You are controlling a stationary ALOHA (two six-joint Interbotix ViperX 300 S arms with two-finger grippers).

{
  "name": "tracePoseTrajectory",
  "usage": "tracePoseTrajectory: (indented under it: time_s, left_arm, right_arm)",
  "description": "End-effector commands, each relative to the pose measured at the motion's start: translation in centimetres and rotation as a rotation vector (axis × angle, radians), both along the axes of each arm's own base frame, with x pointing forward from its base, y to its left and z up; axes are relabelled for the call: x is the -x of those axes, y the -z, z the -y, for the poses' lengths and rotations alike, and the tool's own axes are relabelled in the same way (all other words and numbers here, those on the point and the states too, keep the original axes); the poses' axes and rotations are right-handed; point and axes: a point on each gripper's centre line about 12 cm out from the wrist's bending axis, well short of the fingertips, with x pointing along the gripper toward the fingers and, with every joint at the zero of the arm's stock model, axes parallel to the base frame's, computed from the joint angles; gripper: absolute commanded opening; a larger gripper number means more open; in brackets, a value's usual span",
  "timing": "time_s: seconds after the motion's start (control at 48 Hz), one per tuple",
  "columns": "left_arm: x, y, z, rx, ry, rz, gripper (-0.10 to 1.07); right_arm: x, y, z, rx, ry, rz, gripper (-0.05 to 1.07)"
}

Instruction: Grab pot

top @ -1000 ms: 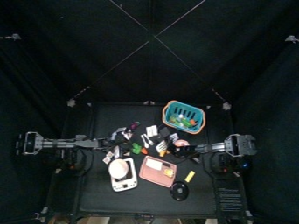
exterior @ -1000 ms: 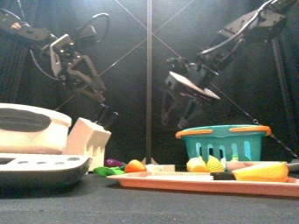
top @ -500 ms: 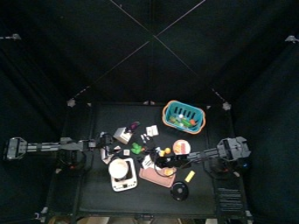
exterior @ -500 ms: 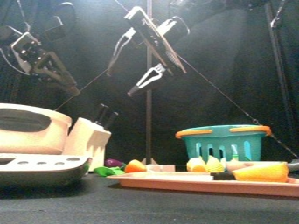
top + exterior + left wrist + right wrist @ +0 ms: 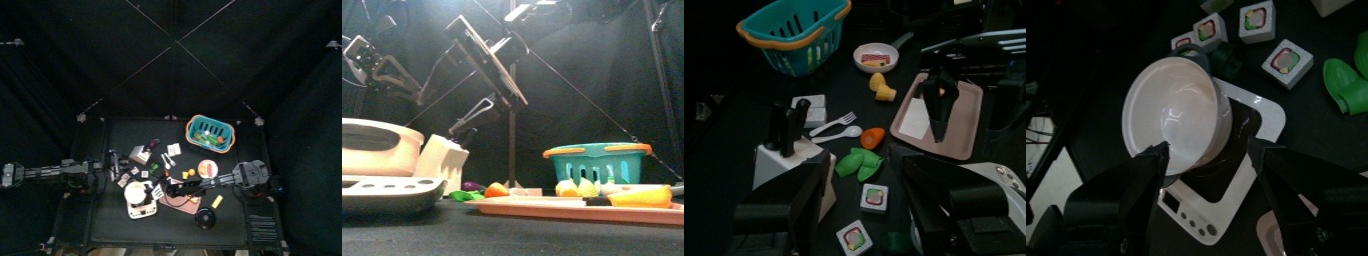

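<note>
My right jaws stand spread wide, my right gripper hanging over the pot, one jaw to either side of its rim, nothing between them. The pot is a white bowl sitting in the cooker, a white base with buttons at the table's front left; from above the cooker shows just under my reaching right arm. Beside it, in my right wrist view, lie small white blocks with coloured pictures and a green pepper.

My left gripper is held high and back over the left side of the table; its jaws are spread, with nothing in them. Below it I see a knife block, a white fork, a carrot, a pink tray, two small yellow pieces, a small pan and the teal basket.

From the front, the cooker stands large on the left and the basket on the right.
</note>
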Motion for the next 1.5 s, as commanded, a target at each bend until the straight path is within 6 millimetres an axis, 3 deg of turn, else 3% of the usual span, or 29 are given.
tracePoseTrajectory:
  time_s: [0.0,0.375,0.854,1.479]
  left_arm:
    - [-0.2,-0.6,0.0,-0.006,0.002,0.021,0.87]
    - [-0.1,-0.2,0.0,-0.002,0.001,0.010,0.87]
    - [-0.1,-0.2,0.0,-0.003,0.002,0.010,0.87]
    - [-0.1,-0.3,0.0,-0.002,0.001,0.012,0.87]
  right_arm:
    - [-0.9,-1.9,0.3,0.002,0.017,0.040,0.95]
    - [-2.2,-0.4,0.6,0.028,0.062,-0.001,0.90]
    - [-2.1,0.5,0.9,0.006,0.107,-0.041,0.64]
    - [-1.7,-2.5,1.1,0.024,0.115,0.001,0.40]
